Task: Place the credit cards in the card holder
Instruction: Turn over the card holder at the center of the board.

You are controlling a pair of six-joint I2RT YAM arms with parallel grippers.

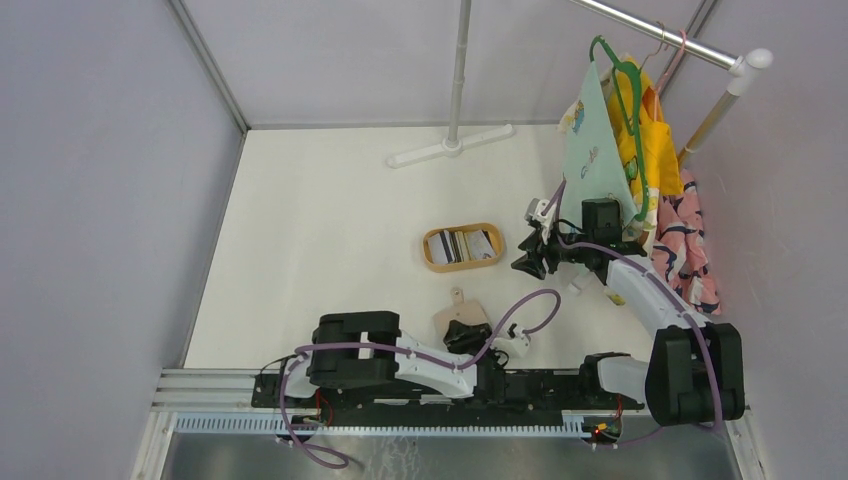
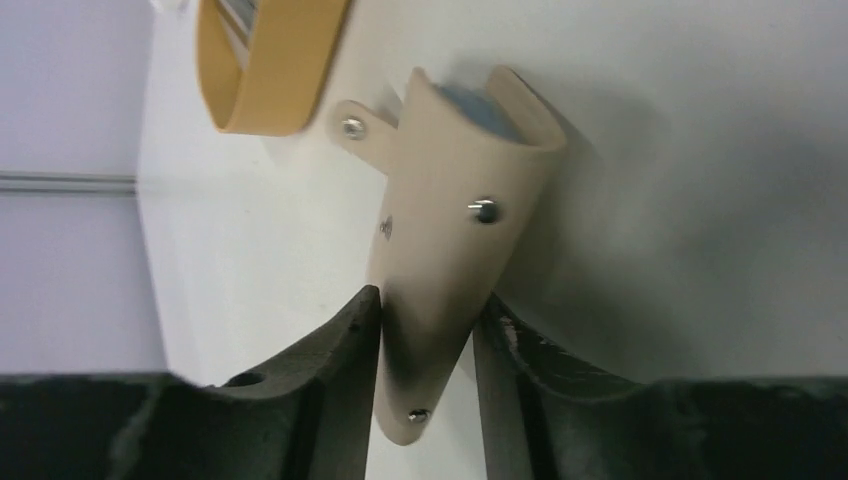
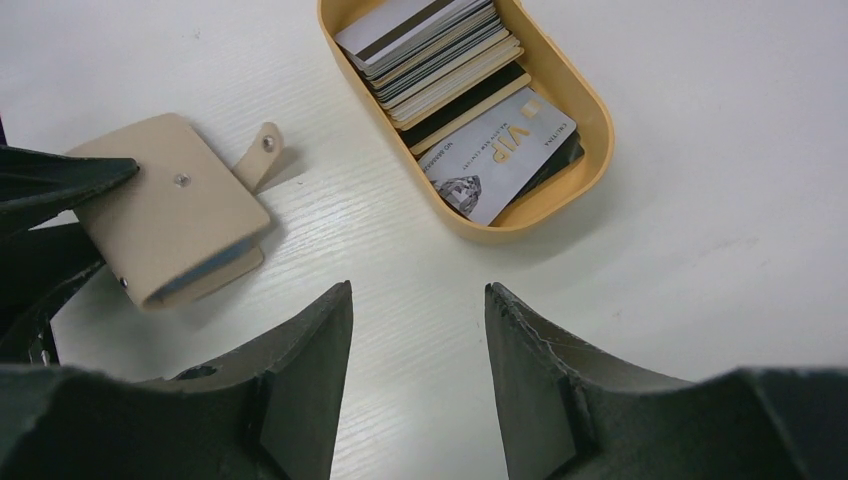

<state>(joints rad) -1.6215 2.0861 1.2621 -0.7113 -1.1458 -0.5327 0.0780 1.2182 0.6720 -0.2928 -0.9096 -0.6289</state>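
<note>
The beige card holder (image 1: 455, 315) lies folded near the table's front, its snap tab pointing away from the arms. My left gripper (image 2: 430, 295) has its jaws around the holder's near corner (image 2: 450, 200), and both fingers touch it. From the right wrist, the holder (image 3: 170, 220) shows a light blue edge, with the left fingers (image 3: 60, 175) at its left corner. The credit cards (image 3: 440, 55) are stacked in an oval wooden tray (image 3: 600, 130), with a grey VIP card on top at one end. My right gripper (image 3: 418, 290) hovers open over bare table just short of the tray.
The tray (image 1: 463, 266) sits mid-table, just left of the right gripper (image 1: 528, 262). A clothes rack with hanging garments (image 1: 640, 150) stands at the back right, close behind the right arm. Its white foot (image 1: 452, 148) lies at the far edge. Grey walls enclose the table.
</note>
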